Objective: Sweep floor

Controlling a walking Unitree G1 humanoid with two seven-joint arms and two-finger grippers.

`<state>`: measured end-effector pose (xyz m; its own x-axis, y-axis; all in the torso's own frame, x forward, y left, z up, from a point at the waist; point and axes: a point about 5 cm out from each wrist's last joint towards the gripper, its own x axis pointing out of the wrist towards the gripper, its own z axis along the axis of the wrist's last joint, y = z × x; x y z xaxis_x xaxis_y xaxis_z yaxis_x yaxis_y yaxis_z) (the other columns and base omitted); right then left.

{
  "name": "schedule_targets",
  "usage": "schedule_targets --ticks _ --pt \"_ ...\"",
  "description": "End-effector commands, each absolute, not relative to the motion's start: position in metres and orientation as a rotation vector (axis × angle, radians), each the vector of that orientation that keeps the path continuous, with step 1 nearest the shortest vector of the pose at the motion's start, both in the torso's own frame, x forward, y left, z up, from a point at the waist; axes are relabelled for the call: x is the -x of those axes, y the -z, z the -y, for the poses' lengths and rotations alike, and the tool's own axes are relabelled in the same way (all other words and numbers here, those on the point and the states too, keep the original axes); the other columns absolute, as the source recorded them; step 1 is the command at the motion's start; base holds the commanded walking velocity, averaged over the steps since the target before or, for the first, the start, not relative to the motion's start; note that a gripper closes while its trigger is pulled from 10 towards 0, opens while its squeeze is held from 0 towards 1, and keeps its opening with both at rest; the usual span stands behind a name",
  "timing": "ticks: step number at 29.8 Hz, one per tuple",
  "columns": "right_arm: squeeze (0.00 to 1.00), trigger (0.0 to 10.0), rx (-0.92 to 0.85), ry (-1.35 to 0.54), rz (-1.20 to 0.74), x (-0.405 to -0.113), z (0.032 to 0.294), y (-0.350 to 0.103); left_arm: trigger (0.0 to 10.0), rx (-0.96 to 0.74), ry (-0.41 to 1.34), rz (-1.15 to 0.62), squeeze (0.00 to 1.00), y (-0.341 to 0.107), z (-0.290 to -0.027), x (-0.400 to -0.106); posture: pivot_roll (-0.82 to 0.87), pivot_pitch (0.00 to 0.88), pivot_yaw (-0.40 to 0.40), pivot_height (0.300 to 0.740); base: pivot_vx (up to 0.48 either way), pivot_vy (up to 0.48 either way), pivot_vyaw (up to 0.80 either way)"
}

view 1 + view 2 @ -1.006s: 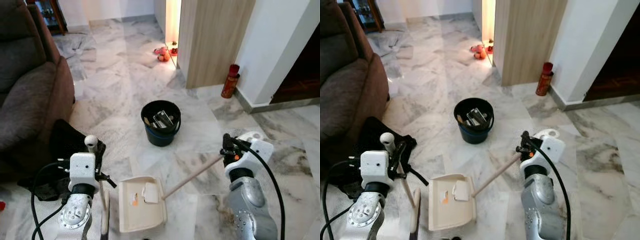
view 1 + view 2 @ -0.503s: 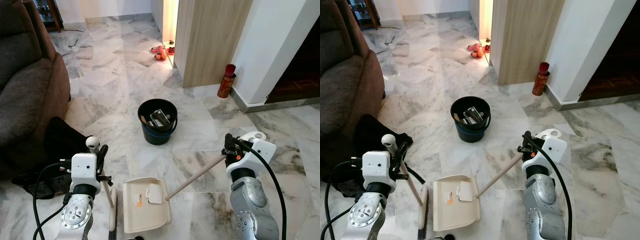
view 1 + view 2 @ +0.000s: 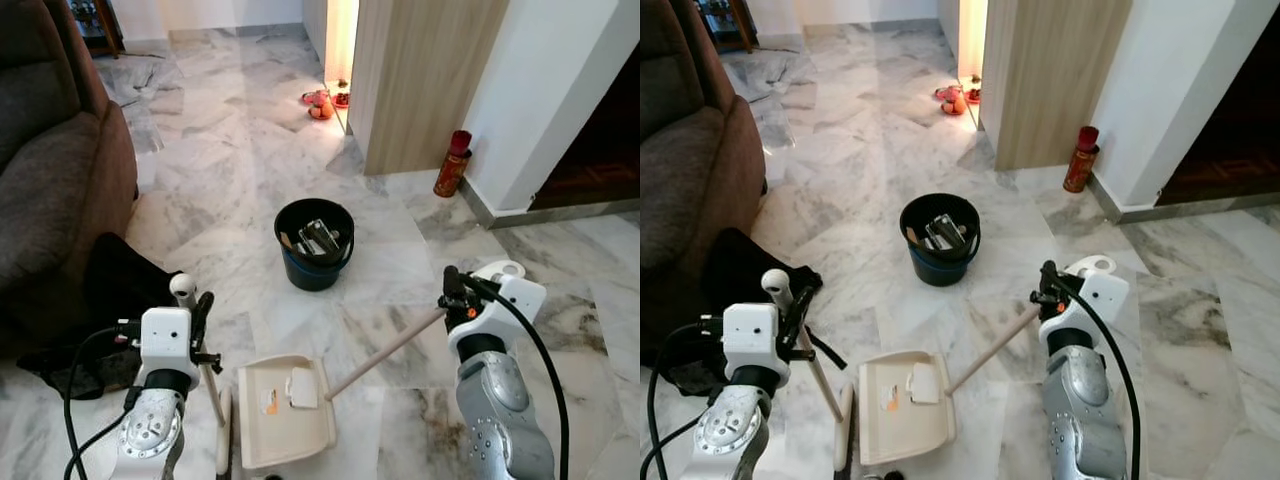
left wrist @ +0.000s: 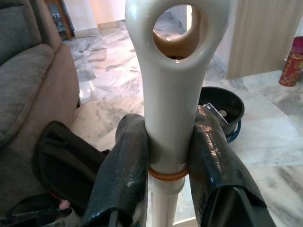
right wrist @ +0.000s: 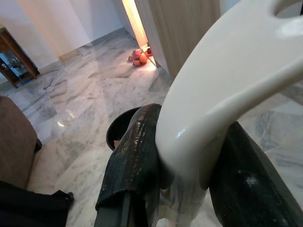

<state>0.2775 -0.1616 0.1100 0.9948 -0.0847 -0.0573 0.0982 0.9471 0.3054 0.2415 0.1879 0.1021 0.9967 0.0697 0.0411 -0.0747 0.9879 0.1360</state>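
Note:
A cream dustpan [image 3: 285,412] lies on the marble floor between my arms, with a white scrap [image 3: 301,387] and a small orange bit on it. Its long wooden handle [image 3: 385,352] slants up to my right gripper [image 3: 455,295], which is shut on the handle's white end [image 5: 227,99]. My left gripper [image 3: 200,318] is shut on the broom's white handle [image 4: 173,90]; its stick runs down to the broom head [image 3: 224,445] on the floor just left of the dustpan. Both pairs of black fingers [image 4: 124,175] press against their handles.
A black bucket [image 3: 318,245] holding rubbish stands ahead of the dustpan. A brown sofa [image 3: 50,170] fills the left, with a black cloth [image 3: 120,290] at its foot. A red can [image 3: 455,162] stands by the white wall; a wooden partition [image 3: 420,80] and small toys [image 3: 320,100] lie beyond.
The dustpan has slid a little towards my left and the broom head has drawn close beside it. Both grips are unchanged; the camera has shifted slightly.

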Motion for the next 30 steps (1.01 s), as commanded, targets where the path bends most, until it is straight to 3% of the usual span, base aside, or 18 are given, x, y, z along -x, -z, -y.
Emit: schedule_targets --ticks 1,30 --pt "0.0 10.0 -0.34 0.075 -0.027 -0.2796 0.1603 -0.1146 10.0 -0.137 -0.084 0.078 0.0 -0.1115 -0.1883 -0.2419 0.07 0.107 -0.004 0.74 0.319 0.0 -0.8" --pt "0.0 10.0 -0.326 0.063 -0.009 -0.2804 0.1602 -0.1172 10.0 -0.139 -0.104 0.083 0.0 -0.1117 -0.1881 -0.2426 0.07 0.094 -0.01 0.74 0.385 0.0 -0.03"
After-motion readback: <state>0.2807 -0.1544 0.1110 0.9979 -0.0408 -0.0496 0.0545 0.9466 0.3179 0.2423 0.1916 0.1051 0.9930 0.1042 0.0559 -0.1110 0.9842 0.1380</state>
